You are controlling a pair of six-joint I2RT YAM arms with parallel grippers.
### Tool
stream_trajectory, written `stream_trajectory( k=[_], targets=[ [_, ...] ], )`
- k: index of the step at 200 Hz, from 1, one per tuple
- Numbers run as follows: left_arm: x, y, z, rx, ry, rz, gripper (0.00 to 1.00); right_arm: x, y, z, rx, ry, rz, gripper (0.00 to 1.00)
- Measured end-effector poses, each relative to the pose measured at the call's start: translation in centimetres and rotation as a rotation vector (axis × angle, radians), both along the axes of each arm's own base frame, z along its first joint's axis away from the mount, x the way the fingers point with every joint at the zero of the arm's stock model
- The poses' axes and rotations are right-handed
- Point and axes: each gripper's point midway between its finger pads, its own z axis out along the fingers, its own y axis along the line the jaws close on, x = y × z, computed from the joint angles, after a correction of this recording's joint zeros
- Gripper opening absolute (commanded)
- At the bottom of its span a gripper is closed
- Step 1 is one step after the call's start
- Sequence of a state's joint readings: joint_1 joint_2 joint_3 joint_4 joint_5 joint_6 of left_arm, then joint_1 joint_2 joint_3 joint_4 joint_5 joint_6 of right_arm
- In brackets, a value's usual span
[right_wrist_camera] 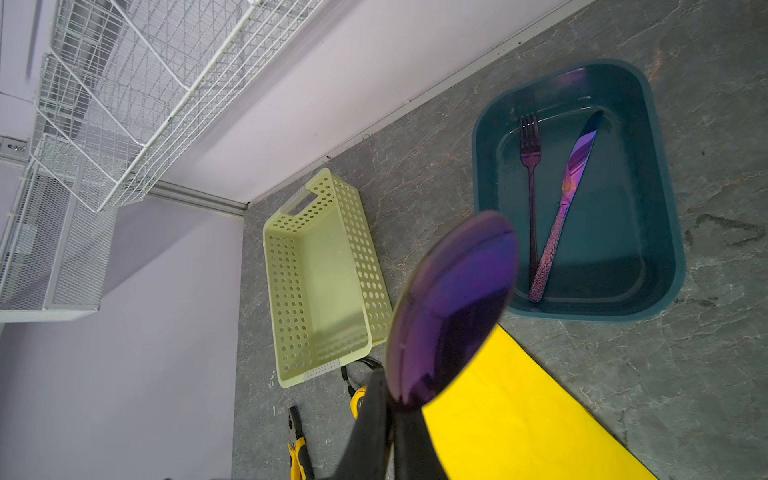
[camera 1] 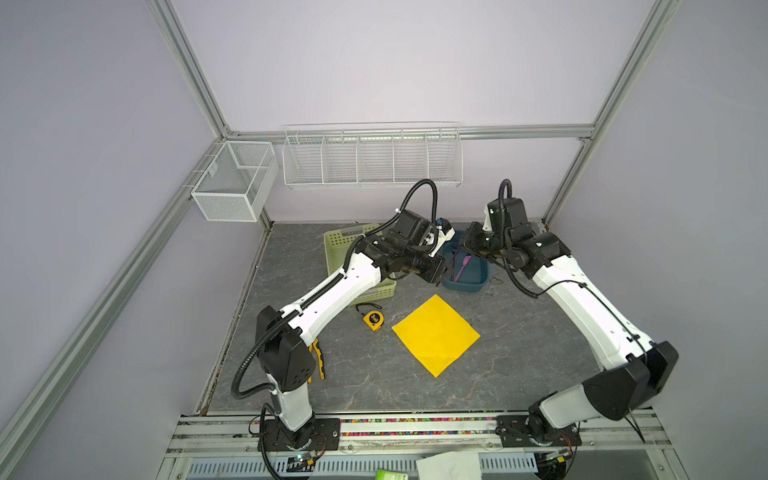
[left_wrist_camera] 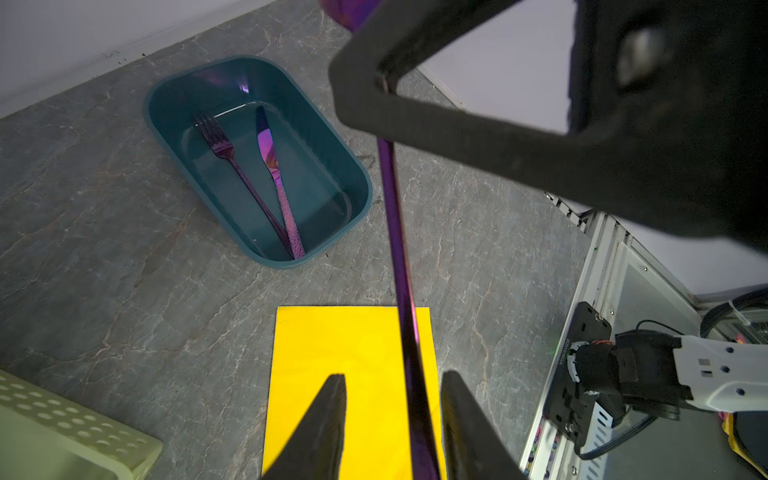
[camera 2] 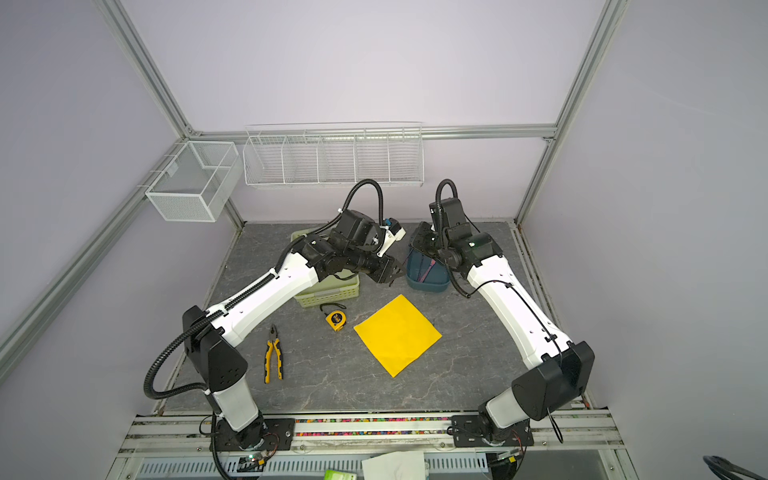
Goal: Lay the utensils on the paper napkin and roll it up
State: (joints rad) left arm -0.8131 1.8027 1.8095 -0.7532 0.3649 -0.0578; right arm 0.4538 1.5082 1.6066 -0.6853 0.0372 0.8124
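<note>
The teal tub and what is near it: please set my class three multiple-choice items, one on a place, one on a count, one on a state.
1. Where does the fork lie? A in the teal tub; B on the yellow napkin; C in the green basket.
2. How many utensils lie in the tub? A one; B two; C three.
3. How is the right gripper? A open, empty; B shut on the spoon; C shut on the fork.
Answers: 1 A, the fork lies on the tub's floor, while the yellow napkin and green basket hold nothing. 2 B, only the fork and a knife lie there. 3 B, its fingers pinch the spoon just below its bowl.
</note>
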Motion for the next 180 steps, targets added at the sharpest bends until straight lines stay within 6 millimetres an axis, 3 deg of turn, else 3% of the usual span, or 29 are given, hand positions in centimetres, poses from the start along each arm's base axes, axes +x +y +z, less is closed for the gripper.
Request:
stream_trajectory(
  k=[107, 135, 149, 180],
  targets=[
    [0.2, -0.1, -0.2, 0.038, -0.013, 0.012, 0.10, 0.1, 0.8, 0.1, -0.010, 0.004, 0.008, 0.07],
    [0.7, 0.2, -0.5, 0.056, -0.025, 0.035, 0.00, 0.1, 0.8, 0.3, -0.009, 0.001, 0.008, 0.07],
    [0.8, 0.2, -0.6, 0.060, -0.028, 0.039, 0.00, 0.1, 0.8, 0.3, -0.009, 0.000, 0.009, 0.07],
    [0.8, 0.2, -0.6, 0.062, -0.031, 0.042, 0.00, 0.0, 0.9, 0.4, -0.015, -0.005, 0.014, 0.18]
  ],
)
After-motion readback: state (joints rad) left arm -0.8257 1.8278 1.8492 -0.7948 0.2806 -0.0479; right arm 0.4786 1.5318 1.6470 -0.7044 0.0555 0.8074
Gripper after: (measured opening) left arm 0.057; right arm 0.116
